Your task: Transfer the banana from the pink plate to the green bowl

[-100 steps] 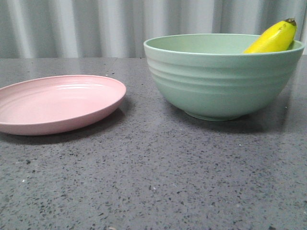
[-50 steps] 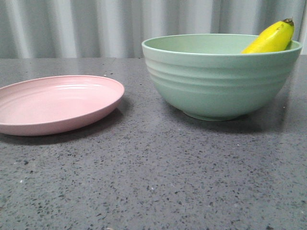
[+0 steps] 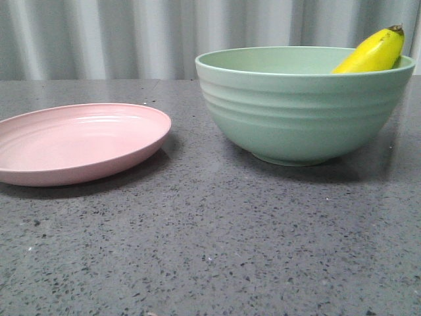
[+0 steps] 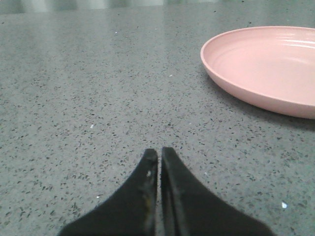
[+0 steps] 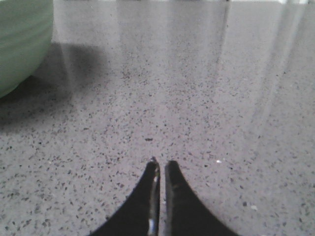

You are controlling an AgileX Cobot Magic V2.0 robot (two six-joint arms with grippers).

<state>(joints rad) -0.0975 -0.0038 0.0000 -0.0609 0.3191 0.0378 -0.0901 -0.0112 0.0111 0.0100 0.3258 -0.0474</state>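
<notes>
The yellow banana (image 3: 373, 52) lies inside the mint-green bowl (image 3: 299, 112) at the right, its stem end leaning up over the far right rim. The pink plate (image 3: 75, 141) sits empty on the left; it also shows in the left wrist view (image 4: 266, 66). My left gripper (image 4: 159, 151) is shut and empty, low over the bare table beside the plate. My right gripper (image 5: 162, 163) is shut and empty, low over the table beside the bowl, whose ridged wall (image 5: 22, 37) shows at the edge of the right wrist view. Neither gripper shows in the front view.
The dark speckled stone table (image 3: 210, 243) runs across the front. A grey corrugated wall (image 3: 131, 39) stands behind the table.
The plate and bowl shifted a few pixels left in the front view between one second ago and half a second ago; since then nothing has visibly changed.
</notes>
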